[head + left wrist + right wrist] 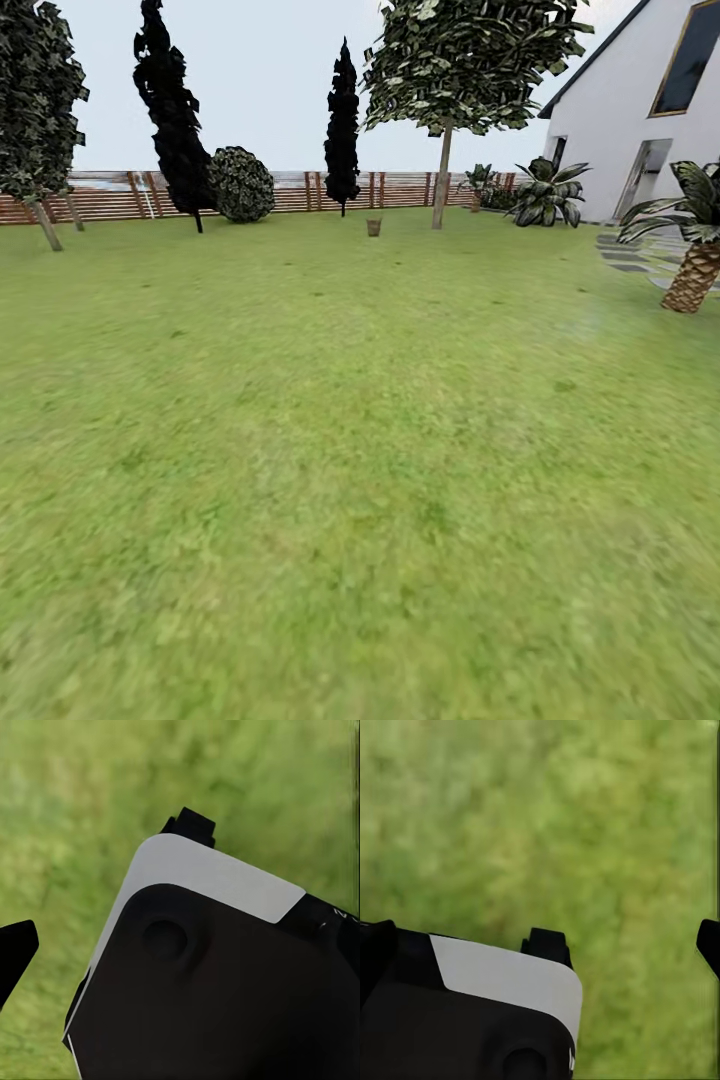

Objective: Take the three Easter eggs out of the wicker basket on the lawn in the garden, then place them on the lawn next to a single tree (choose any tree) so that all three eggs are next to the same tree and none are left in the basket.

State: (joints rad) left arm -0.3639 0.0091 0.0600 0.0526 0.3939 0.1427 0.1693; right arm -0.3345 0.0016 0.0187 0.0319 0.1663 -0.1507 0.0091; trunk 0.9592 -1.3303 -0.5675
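Wicker basket (374, 227): a small brown shape far off, in the upper middle of the head view, standing upright on the grass in front of the fence. It is too small to see any eggs inside.
Tree (442, 176): a grey trunk with a leafy crown, just right of the basket in the frame. Though it is far off, it looks to me like the easy choice for putting the eggs down.
Lawn (340, 480): it fills the whole lower part of the head view, so a long drive is still needed before any grasp.
Fence (300, 190): brown slats across the upper part, behind the basket.
House (640, 120): white wall at the upper right, with a short palm (695, 270) before it.
Left gripper (105, 885): two dark fingertips set far apart over grass, with nothing between them.
Right gripper (630, 941): also spread wide and empty, hanging above grass, probably kept ready during travel.
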